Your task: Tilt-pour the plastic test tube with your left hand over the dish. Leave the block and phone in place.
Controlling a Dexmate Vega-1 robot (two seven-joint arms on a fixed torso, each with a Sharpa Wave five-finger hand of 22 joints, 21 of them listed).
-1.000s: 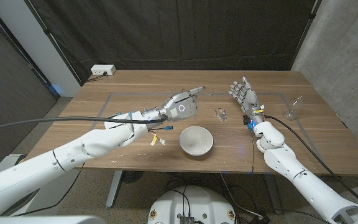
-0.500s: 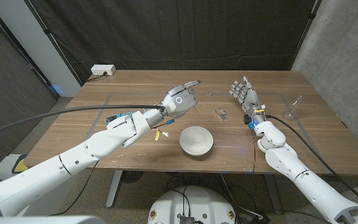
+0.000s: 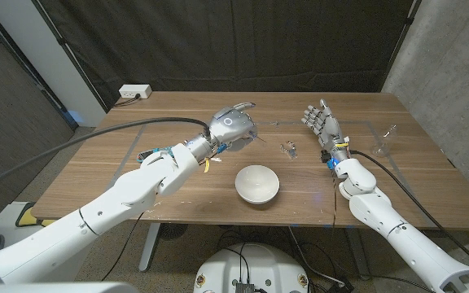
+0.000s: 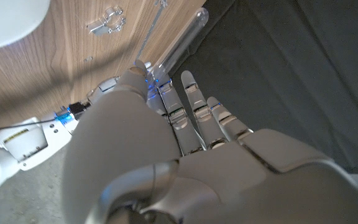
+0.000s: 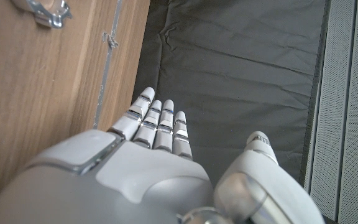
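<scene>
Dark-curtained room; brown wooden table (image 3: 177,183). Left hand (image 3: 233,130), raised over the table's middle, pinches the clear plastic test tube (image 4: 178,42), long axis reaching out past its fingers. The round white dish (image 3: 256,184) lies toward the near edge. Right hand (image 3: 321,124) waits empty, fingers spread.

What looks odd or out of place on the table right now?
No block is visible, though the task names one. A small clear piece lies near mid-table, and a clear glass item sits near the right edge. Nothing looks spilled; the left hand holds the test tube.
</scene>
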